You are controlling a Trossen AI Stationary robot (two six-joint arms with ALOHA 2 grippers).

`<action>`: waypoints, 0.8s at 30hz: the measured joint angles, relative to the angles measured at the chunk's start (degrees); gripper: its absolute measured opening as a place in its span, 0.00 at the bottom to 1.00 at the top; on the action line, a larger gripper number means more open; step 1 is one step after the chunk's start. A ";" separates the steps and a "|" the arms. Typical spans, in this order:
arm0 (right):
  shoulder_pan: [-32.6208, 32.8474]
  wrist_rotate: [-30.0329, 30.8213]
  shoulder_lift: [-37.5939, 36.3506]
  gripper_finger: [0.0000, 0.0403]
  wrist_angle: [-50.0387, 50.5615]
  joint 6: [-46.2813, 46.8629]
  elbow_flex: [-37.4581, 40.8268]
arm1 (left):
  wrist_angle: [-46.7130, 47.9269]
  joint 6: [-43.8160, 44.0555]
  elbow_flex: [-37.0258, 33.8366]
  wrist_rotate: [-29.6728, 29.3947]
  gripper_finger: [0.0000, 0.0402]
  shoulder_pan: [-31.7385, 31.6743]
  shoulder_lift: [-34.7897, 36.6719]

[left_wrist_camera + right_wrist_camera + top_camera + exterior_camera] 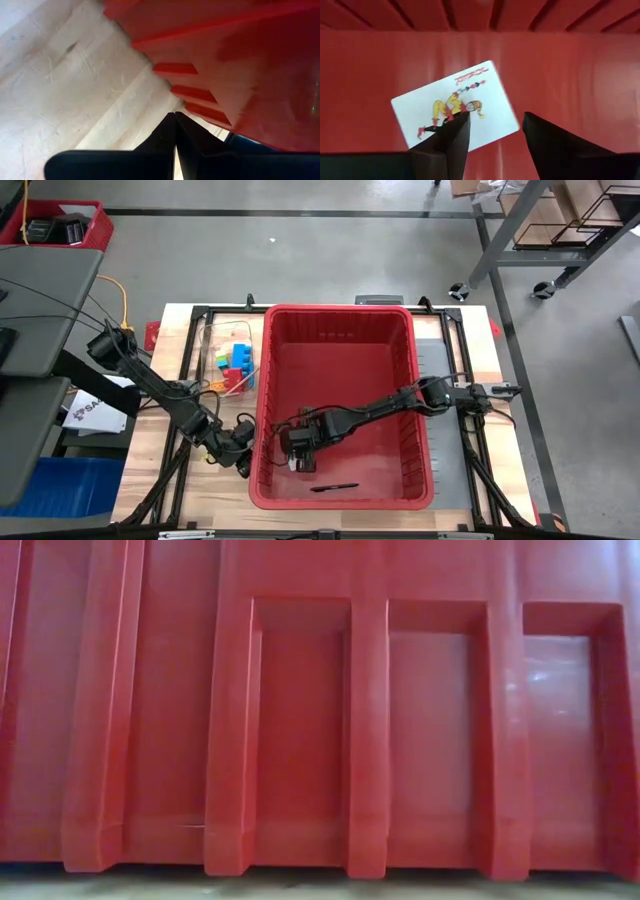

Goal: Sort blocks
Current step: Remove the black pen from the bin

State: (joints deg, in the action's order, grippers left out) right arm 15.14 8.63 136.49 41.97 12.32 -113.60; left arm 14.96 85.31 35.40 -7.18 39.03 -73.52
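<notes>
Pale wood table [150, 470] is largely covered by red bin [342, 408]; concrete floor [300, 260] around. Left gripper [175, 145] jaws closed, empty, beside bin's left wall; right gripper [495, 132] jaws open over a joker card [455, 107] inside.

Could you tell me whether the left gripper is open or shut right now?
Shut: the left gripper fingers meet with nothing between them, outside the bin.

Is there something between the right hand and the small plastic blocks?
Yes. The right hand hangs open inside the large red plastic bin, above a joker playing card. The small coloured plastic blocks lie outside on the wooden table, so the bin's left wall stands between them.
</notes>
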 joint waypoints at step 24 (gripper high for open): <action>-1.22 -12.32 7.97 0.12 -1.05 5.92 -0.66 | 0.59 0.01 -0.02 -3.50 0.00 0.11 -0.04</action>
State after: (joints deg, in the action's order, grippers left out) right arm 13.91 -3.69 144.46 40.92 18.24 -114.26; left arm 15.55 85.32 35.38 -10.68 39.13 -73.56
